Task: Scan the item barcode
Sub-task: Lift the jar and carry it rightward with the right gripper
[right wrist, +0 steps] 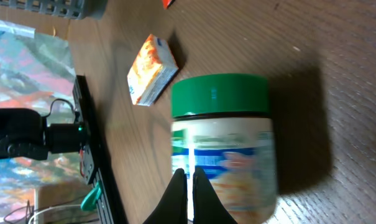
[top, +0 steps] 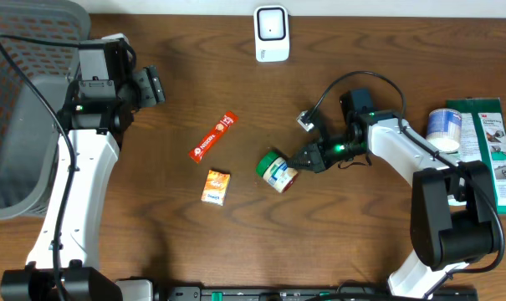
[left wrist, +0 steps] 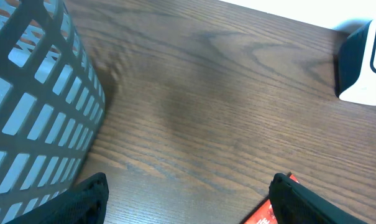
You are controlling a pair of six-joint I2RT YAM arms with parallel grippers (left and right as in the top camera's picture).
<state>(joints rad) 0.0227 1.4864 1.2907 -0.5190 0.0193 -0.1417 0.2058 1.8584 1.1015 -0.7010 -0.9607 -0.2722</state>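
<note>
We see the green-lidded jar (right wrist: 224, 155) lying on the tabletop (right wrist: 312, 37), our closed hand (right wrist: 189, 177) before it, an orange box (right wrist: 151, 70) nearby.

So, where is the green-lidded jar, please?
Overhead, right of centre: the jar lies on its side at the right pincer, beside the small orange box.

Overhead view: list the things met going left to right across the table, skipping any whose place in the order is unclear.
gray basket → left gripper → red sachet → green-lidded jar → right gripper → white tub → green package. Left out: orange box and white scanner, which overlap others in the order.
</note>
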